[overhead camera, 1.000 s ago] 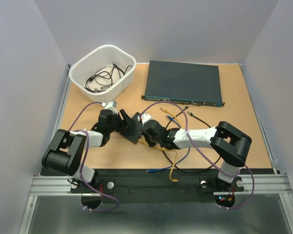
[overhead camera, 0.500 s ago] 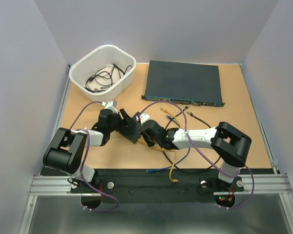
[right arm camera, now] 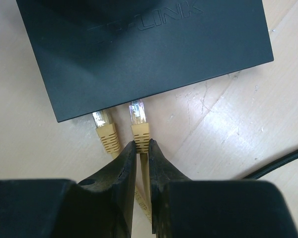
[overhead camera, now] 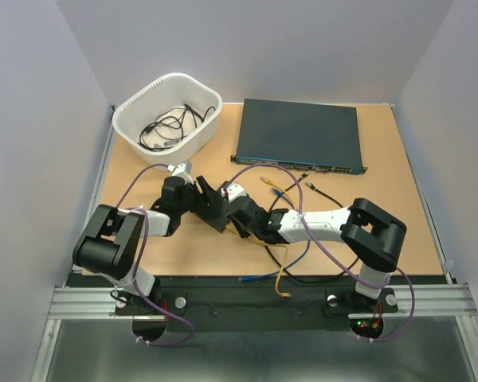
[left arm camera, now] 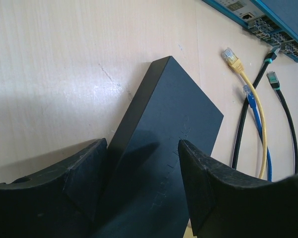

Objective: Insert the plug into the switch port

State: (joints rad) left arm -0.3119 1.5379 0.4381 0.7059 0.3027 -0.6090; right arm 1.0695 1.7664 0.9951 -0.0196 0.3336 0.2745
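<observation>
The small flat black box lies mid-table. My left gripper is part open at it, and in the left wrist view one finger is at the box's left edge, the other over its top face. My right gripper is shut on the ribbed boot of a yellow plug. The plug's clear tip points at the box's near edge and almost touches it. The switch port in that edge is hidden under the box's top face. A second yellow plug lies just left of the held one, its tip at the same edge.
A large dark unit sits at the back right, with black, blue and yellow cables lying loose in front of it. A white basket holding dark cables stands at the back left. More loose cable lies under my right arm.
My right gripper has crept slightly left toward the box with the plug. The left arm has shifted only a little, still on the box.
</observation>
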